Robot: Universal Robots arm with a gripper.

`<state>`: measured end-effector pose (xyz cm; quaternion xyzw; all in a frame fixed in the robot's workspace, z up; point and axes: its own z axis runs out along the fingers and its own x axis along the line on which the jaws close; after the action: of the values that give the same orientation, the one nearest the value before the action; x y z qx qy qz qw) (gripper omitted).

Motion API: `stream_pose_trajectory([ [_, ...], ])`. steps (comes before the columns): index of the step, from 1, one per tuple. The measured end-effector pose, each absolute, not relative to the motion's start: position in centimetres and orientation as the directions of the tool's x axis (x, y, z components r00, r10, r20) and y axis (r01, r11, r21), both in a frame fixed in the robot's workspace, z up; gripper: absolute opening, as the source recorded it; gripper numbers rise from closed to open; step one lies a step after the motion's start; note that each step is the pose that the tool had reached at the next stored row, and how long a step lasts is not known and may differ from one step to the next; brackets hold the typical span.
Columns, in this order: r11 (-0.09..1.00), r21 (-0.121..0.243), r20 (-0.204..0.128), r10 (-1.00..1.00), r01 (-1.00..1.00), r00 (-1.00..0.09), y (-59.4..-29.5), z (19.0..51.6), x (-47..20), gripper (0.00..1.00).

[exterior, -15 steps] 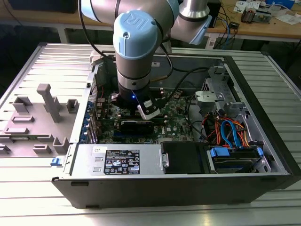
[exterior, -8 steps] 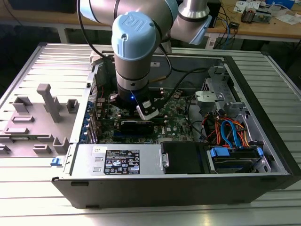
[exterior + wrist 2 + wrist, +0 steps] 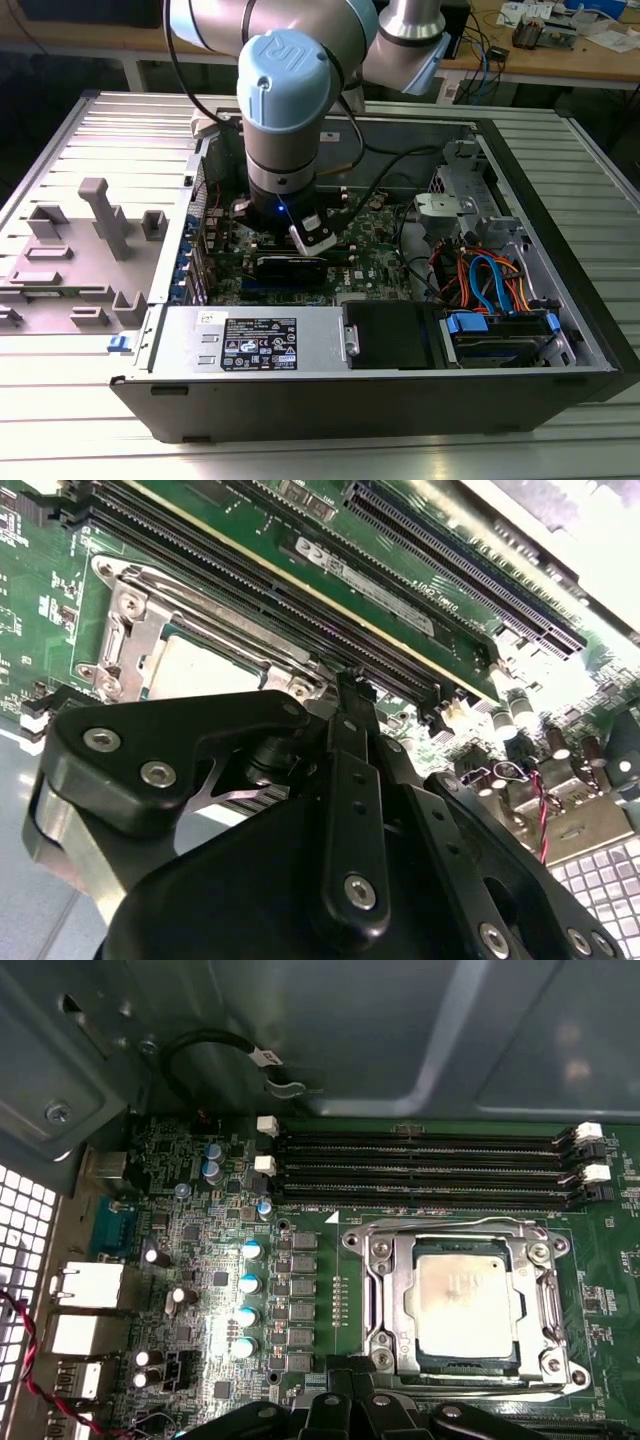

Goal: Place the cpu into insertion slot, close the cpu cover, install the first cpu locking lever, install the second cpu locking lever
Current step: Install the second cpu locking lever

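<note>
The cpu (image 3: 465, 1295) lies flat in the insertion slot (image 3: 548, 1362) of the green motherboard, its silver top showing through the window of the cpu cover (image 3: 385, 1300). The cover lies down flat around the chip. A thin wire lever (image 3: 450, 1228) runs along the cover's edge nearest the memory slots, and another (image 3: 557, 1300) runs along the opposite edge. In the second wrist view the cpu (image 3: 200, 670) and cover (image 3: 130, 630) sit just beyond my gripper (image 3: 350, 685). My gripper (image 3: 345, 1390) hovers close beside the socket's edge, holding nothing I can see. In the exterior view my gripper (image 3: 300, 245) hangs low over the board.
Long black memory slots (image 3: 420, 1170) run beside the socket. A black cable loop (image 3: 210, 1045) hangs off the case wall (image 3: 400, 1030). Rear ports (image 3: 85, 1285) and capacitors lie further along. The power supply (image 3: 255, 340), a drive bay with cables (image 3: 490, 285) and a grey fixture (image 3: 100, 215) surround the work area.
</note>
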<state>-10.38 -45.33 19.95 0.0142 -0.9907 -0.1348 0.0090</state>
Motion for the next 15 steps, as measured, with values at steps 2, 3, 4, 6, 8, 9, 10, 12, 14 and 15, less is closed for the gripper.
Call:
stream_pose_trajectory([
  [2, 0.962, 0.270, 0.014, -0.030, -0.026, -0.999, -45.32, 19.87, -10.38, 0.11],
  [3, 0.962, 0.271, 0.014, -0.031, -0.026, -0.999, -45.33, 19.84, -10.38, 0.11],
  [4, 0.962, 0.271, 0.014, -0.031, -0.026, -0.999, -45.33, 19.84, -10.38, 0.11],
  [6, 0.963, 0.270, 0.014, -0.031, -0.026, -0.999, -45.32, 19.82, -10.37, 0.11],
  [8, 0.966, 0.257, 0.014, -0.030, -0.026, -0.999, -45.30, 19.80, -10.37, 0.11],
  [9, 0.967, 0.252, 0.014, -0.030, -0.026, -0.999, -45.31, 19.81, -10.37, 0.11],
  [10, 0.968, 0.251, 0.015, -0.030, -0.026, -0.999, -45.33, 19.84, -10.38, 0.11],
  [12, 0.968, 0.251, 0.015, -0.030, -0.026, -0.999, -45.33, 19.93, -10.38, 0.11],
  [14, 0.968, 0.251, 0.015, -0.030, -0.026, -0.999, -45.33, 20.08, -10.38, 0.11],
  [15, 0.968, 0.250, 0.015, -0.030, -0.026, -0.999, -45.34, 20.21, -10.38, 0.11],
])
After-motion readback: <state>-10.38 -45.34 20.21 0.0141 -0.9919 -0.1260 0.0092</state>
